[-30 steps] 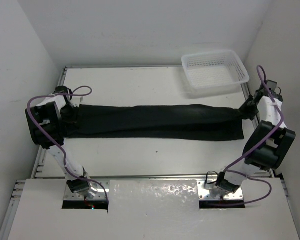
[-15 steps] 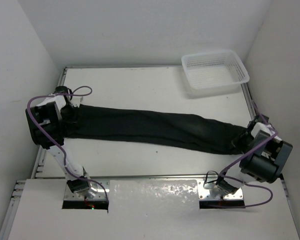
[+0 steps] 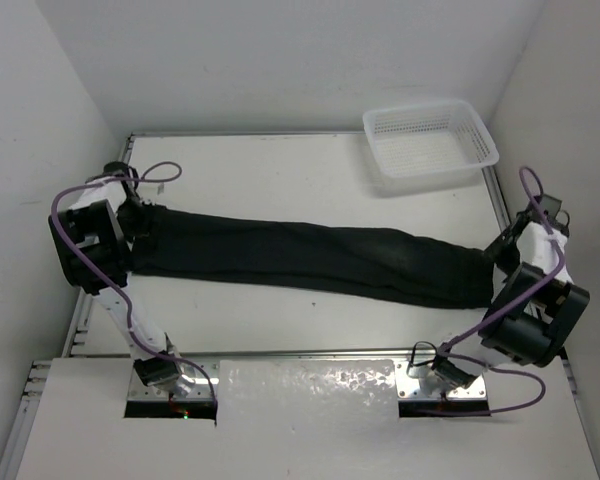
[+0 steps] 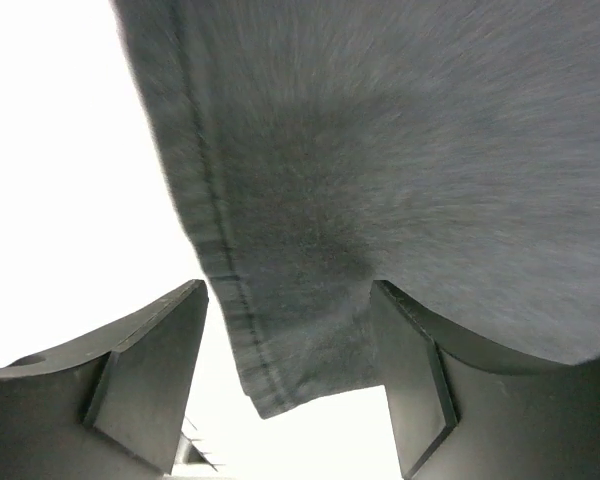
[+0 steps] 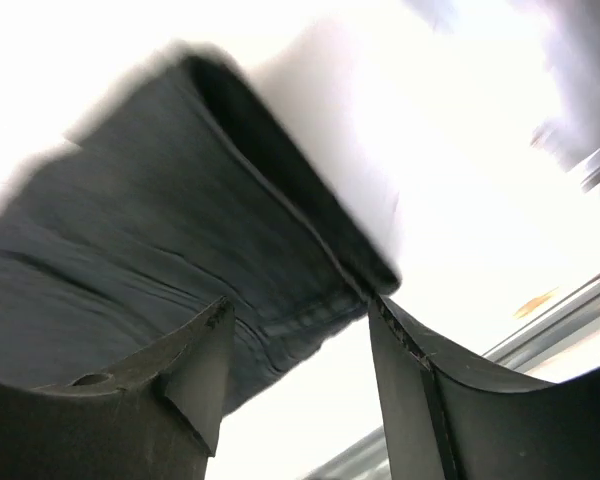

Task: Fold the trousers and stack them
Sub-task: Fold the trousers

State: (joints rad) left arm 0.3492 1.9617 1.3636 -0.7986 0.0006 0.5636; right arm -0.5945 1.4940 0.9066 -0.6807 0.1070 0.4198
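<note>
Across middle of desk [image 3: 280, 180], from left edge to right edge: black trousers [image 3: 310, 258] lie flat in one long strip, right end slanting toward near edge. Left fingers [image 3: 132, 213] at left end, spread apart, hem corner between them, not pinched. Right fingers [image 3: 502, 248] at right end, spread apart too, cloth edge between them, not held. White basket [image 3: 483, 133] in far right corner, well apart from trousers. Bare desk beyond strip and before it. White walls [image 3: 280, 60] close on three sides.
</note>
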